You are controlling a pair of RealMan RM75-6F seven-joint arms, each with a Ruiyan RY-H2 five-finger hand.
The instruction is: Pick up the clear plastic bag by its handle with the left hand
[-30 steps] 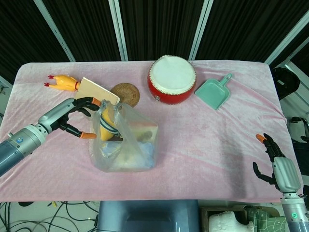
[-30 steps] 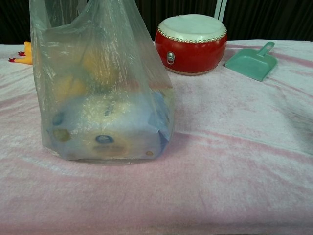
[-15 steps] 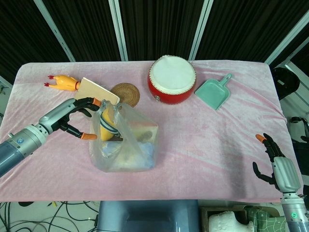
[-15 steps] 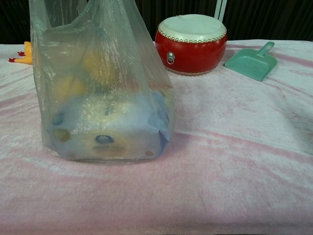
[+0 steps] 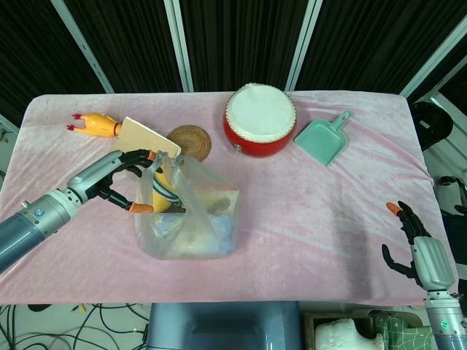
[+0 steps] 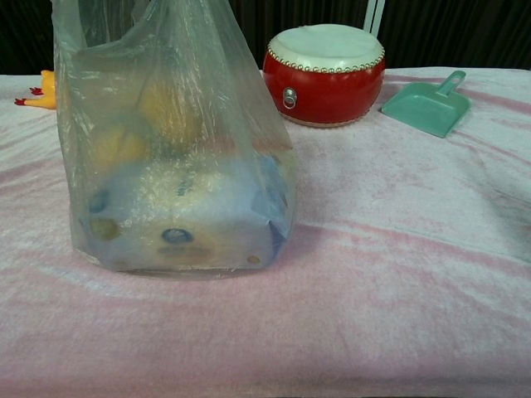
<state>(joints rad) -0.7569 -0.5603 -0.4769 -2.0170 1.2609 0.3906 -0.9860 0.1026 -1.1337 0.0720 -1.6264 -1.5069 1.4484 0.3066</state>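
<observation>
At the far left of the counter (image 5: 66,240), a rubber chicken (image 5: 96,125) and a wooden board (image 5: 146,138) lie near the back edge. Just in front of them, the left hand (image 5: 125,179) is seen in the head view with its fingers spread and curved, orange tips close against the left rim of the clear plastic bag (image 5: 191,217); nothing appears pinched yet, though contact with the handle cannot be settled. The bag stands upright left of centre, filled with soft, yellowish and blue items. If only thin film is caught instead of the handle loop, the plastic could slip free or tear under the load, and the bag could topple. A woven coaster (image 5: 190,142) lies just behind it; further right, a red drum (image 5: 260,120) and a green dustpan (image 5: 323,139) are set well apart from it. At the far right, the right hand (image 5: 413,243) is held off the counter's edge, fingers loosely apart, holding nothing.
</observation>
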